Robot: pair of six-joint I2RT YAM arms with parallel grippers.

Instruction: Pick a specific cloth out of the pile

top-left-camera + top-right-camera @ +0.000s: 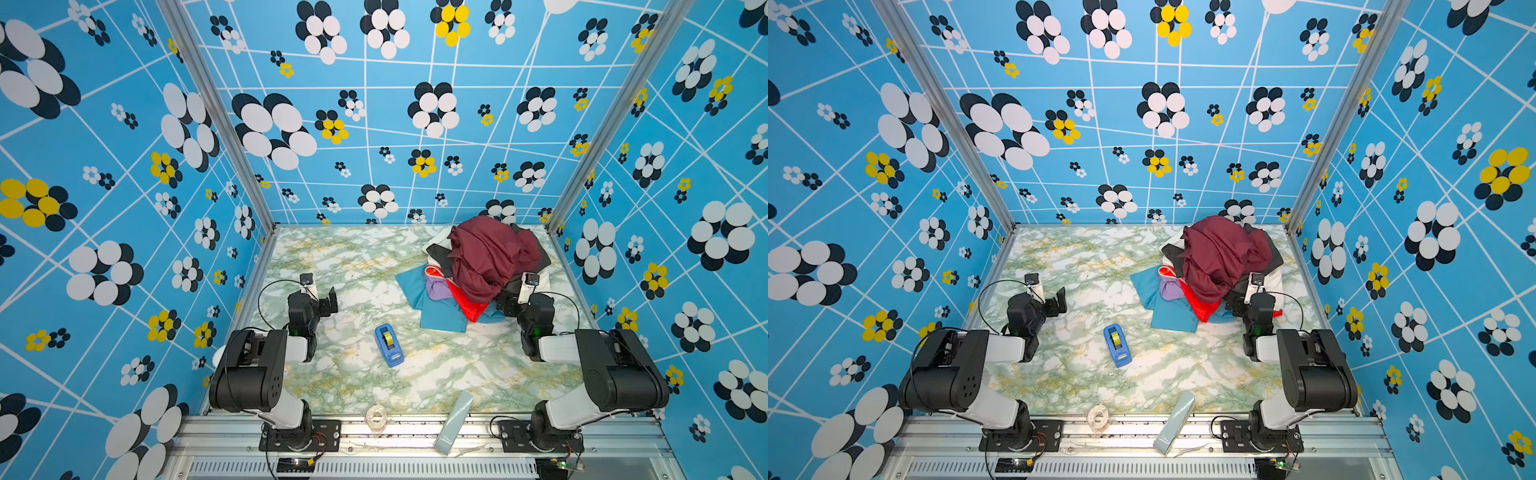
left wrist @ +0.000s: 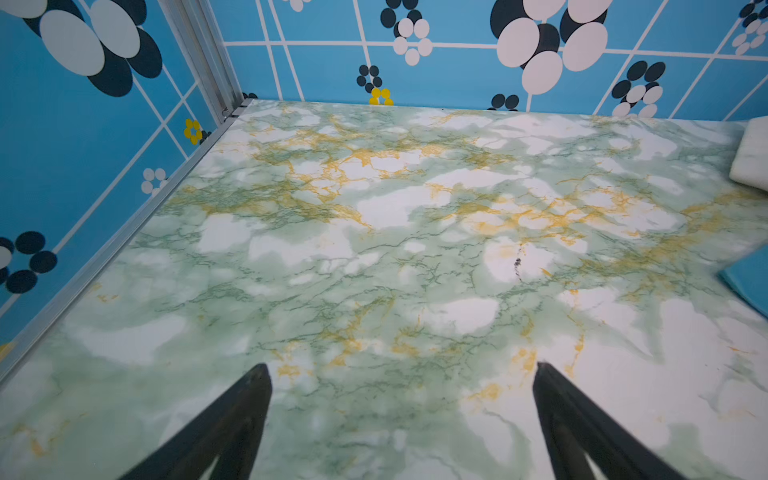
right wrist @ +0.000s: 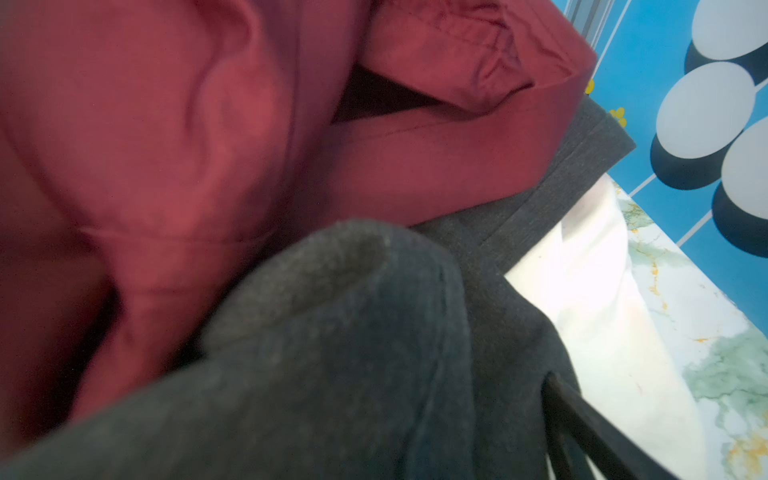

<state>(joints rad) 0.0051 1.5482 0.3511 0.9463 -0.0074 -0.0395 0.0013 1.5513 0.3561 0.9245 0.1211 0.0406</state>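
The pile (image 1: 478, 270) lies at the back right of the marble table in both top views, with a dark maroon shirt (image 1: 490, 257) on top. The cloth shows only as a bright red fold (image 1: 467, 305) (image 1: 1200, 305) poking out at the pile's near side; the rest is buried. My right gripper (image 1: 505, 301) is pressed into the pile's near right edge. In the right wrist view a dark grey garment (image 3: 353, 332) fills the gripper (image 3: 399, 374); one finger (image 3: 582, 415) stands far out and the other is hidden. My left gripper (image 1: 328, 301) (image 2: 401, 370) hangs open over bare table, well left of the pile.
A blue tape dispenser (image 1: 389, 345) sits mid-table toward the front. A clear tape roll (image 1: 376, 415) and a pale flat pack (image 1: 455, 422) lie at the front rail. Teal (image 1: 440, 316) and lilac (image 1: 438, 289) cloths spread from the pile's left. Patterned walls enclose three sides.
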